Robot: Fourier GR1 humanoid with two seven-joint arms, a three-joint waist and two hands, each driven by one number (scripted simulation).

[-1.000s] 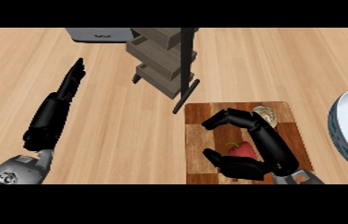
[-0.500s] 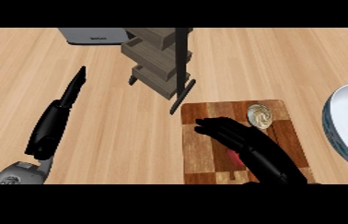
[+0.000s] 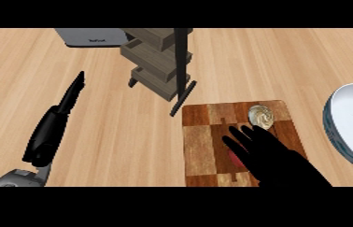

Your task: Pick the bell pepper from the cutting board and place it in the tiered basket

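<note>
The red bell pepper (image 3: 234,157) lies on the checkered wooden cutting board (image 3: 204,142) at the lower right; only a thin red sliver of it shows at the left rim of my right hand (image 3: 272,158). That hand is spread over the pepper with its fingers (image 3: 241,136) stretched toward the upper left, open. The dark wooden tiered basket (image 3: 157,58) on its black stand rises at the top centre, beyond the board's far left corner. My left hand (image 3: 50,130) rests at the left, open, fingers straight and pointing up.
A pale round item (image 3: 260,115) sits on the board's far right part, just beyond my right fingertips. A white bowl (image 3: 342,123) cuts in at the right edge. A grey appliance (image 3: 93,36) stands at the top left behind the basket.
My right hand, earlier spread with thumb and fingers apart around the pepper, has flattened over it and now hides nearly all of it. The left hand has hardly moved.
</note>
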